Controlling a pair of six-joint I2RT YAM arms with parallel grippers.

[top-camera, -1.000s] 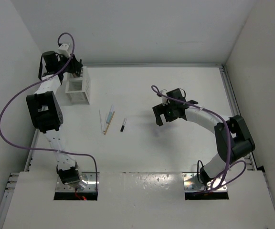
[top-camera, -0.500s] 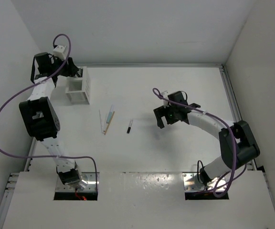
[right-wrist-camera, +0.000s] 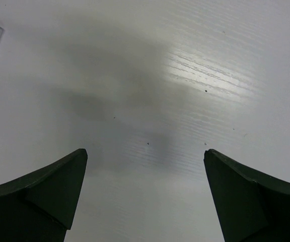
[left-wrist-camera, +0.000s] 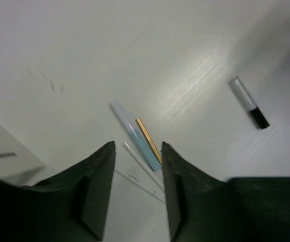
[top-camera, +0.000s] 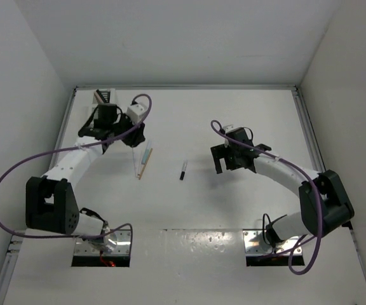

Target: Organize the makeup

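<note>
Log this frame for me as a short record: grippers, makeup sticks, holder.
left gripper: open, empty, close to the stick cluster
right gripper: open, empty, over bare table
stick cluster: pale blue, tan and thin white sticks side by side
black stick: lying alone, between cluster and right gripper
holder: far left corner, partly hidden by left arm

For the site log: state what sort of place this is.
Most likely a robot test cell in a lab: a white table boxed in by plain white walls, a left arm and a right arm bolted at its near edge, and a few makeup sticks laid out.
</note>
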